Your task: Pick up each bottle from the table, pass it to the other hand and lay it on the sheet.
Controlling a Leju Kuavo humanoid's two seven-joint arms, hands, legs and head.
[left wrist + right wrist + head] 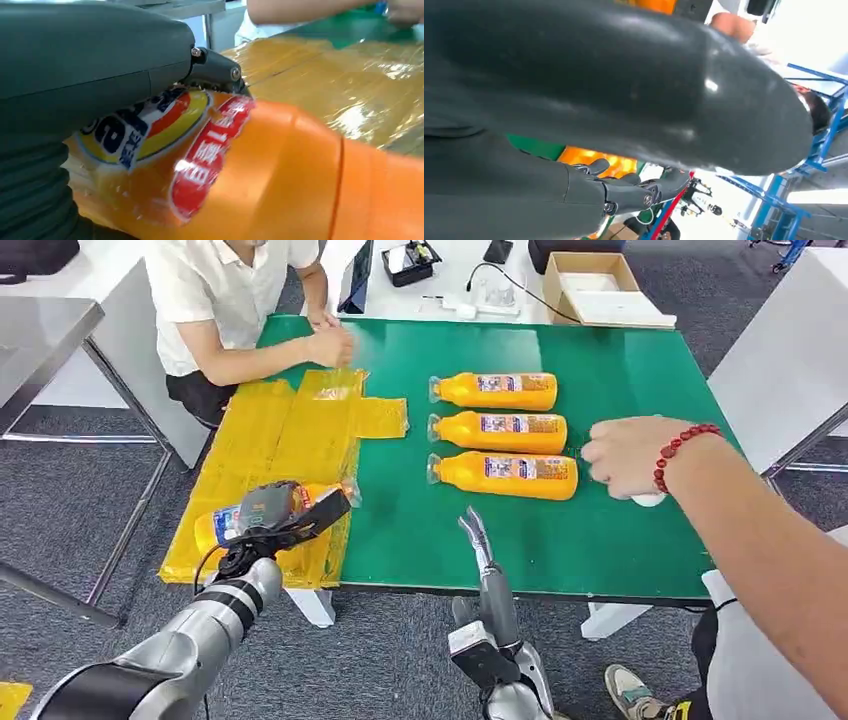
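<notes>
An orange bottle (pixel 218 526) with a colourful label lies on the yellow sheet (pixel 280 430) near the sheet's front edge. My left hand (pixel 272 510) is open right by it. The left wrist view shows the same bottle (pixel 280 170) close up, under my left hand (pixel 90 65), with the sheet (pixel 340 85) behind it. My right hand (pixel 478 540) stands at the front edge of the green table (pixel 620 540), fingers (pixel 634 192) stretched out and holding nothing. Three more orange bottles (pixel 495 390), (pixel 500 430), (pixel 505 475) lie side by side mid-table.
A person's hand (pixel 630 455) with a red bead bracelet reaches in from the right, beside the nearest bottle's base. Another person sits at the far left corner with hands (pixel 330 343) on the table. A cardboard box (pixel 590 285) stands behind the table.
</notes>
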